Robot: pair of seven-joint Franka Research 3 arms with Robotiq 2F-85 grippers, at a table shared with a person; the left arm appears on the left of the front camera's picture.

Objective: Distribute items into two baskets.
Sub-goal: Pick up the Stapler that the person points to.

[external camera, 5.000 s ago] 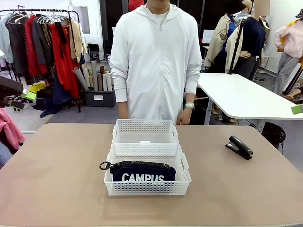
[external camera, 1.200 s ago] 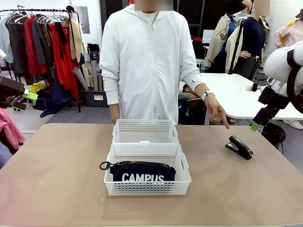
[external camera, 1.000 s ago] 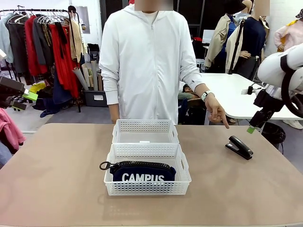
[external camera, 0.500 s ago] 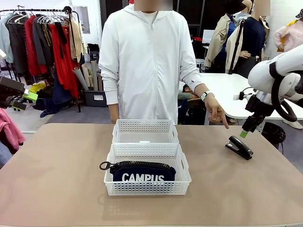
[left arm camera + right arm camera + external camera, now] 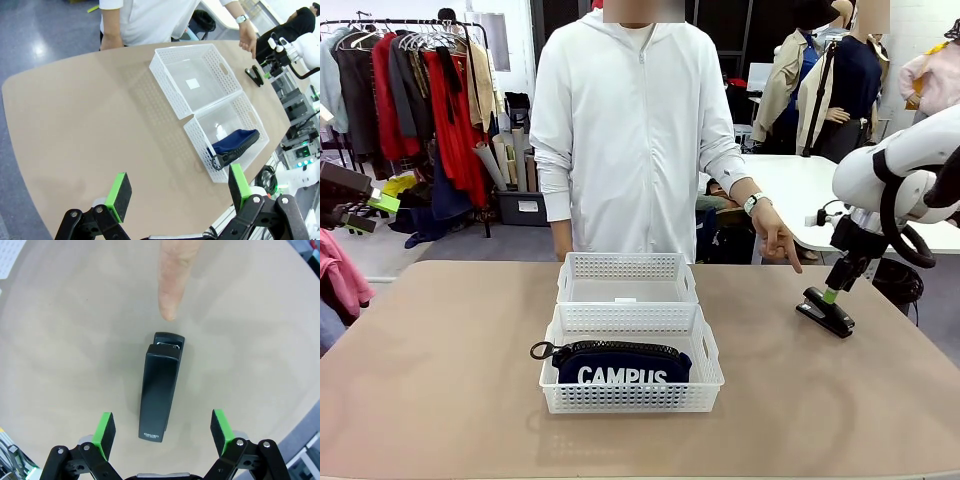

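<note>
Stapler (image 5: 825, 311): lay flat on the tan table (image 5: 450, 380), black, straight under the right gripper (image 5: 831, 294). From the right wrist, ran lengthwise (image 5: 161, 390) away from that gripper (image 5: 163, 430), between its two green pads (image 5: 106, 432), printed end nearest the wrist. Bare table showed on either side and neither pad touched it. Stood spread wide, that gripper, pinching nothing.

Just past the stapler's far end from the gripper: the tip of a person's index finger (image 5: 171, 280), stretched out from a hand (image 5: 775, 238) on the far side, a small gap between fingertip and stapler.

Well off to the right gripper's left: the near basket (image 5: 630, 400), white and perforated, with the navy pouch (image 5: 620, 365) inside, white CAMPUS lettering facing the robot, black zipper pull hanging over the basket's left rim. Touching it on the side away from the robot: the far basket (image 5: 625, 268), a small white patch on its clear bottom.

Hung high near the table's edge, the left gripper (image 5: 179, 192), fingers wide apart with nothing between them. Ahead of it and well apart: the basket with the pouch (image 5: 235, 142) the nearer, the other basket (image 5: 165, 80) beyond, and the stapler (image 5: 254, 75) farther off, beside the person's hand (image 5: 247, 42).
</note>
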